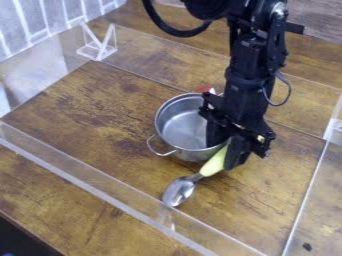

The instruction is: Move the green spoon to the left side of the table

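Observation:
The green spoon (214, 160) hangs tilted, its yellow-green handle pinched in my gripper (231, 150) and its silver bowl (178, 191) low over the table (94, 110) near the front acrylic wall. My gripper points down, shut on the handle, at the right rim of the silver pot (182, 127). The black arm (251, 60) rises behind it.
The silver metal pot sits mid-table, touching or very near the spoon handle. A red-capped mushroom toy (207, 92) peeks out behind the pot. Clear acrylic walls (120, 215) edge the table. A clear stand (94, 42) is at the back left.

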`<state>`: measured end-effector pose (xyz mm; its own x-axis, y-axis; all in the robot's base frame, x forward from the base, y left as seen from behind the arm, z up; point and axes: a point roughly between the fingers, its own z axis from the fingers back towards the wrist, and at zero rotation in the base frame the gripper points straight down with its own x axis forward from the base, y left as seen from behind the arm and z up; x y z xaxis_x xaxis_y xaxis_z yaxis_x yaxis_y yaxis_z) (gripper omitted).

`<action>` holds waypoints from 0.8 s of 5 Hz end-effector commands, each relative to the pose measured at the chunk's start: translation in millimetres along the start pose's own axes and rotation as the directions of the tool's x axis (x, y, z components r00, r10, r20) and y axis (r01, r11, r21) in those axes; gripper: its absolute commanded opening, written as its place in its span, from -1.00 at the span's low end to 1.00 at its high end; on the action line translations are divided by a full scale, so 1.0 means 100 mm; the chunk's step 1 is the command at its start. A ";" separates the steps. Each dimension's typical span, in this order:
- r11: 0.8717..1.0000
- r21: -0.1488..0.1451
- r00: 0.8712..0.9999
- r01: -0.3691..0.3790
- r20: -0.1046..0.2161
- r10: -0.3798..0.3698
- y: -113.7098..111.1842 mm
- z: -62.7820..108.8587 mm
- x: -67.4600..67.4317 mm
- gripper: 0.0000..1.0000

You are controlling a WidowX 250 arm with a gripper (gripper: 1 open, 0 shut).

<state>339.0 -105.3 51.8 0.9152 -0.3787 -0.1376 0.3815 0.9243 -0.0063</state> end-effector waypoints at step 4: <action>0.997 0.016 0.989 0.069 0.130 -0.071 -0.01 0.50 -0.09 -1.00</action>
<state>330.8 -103.7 67.3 0.8908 -0.4403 -0.1124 0.4416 0.8971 -0.0144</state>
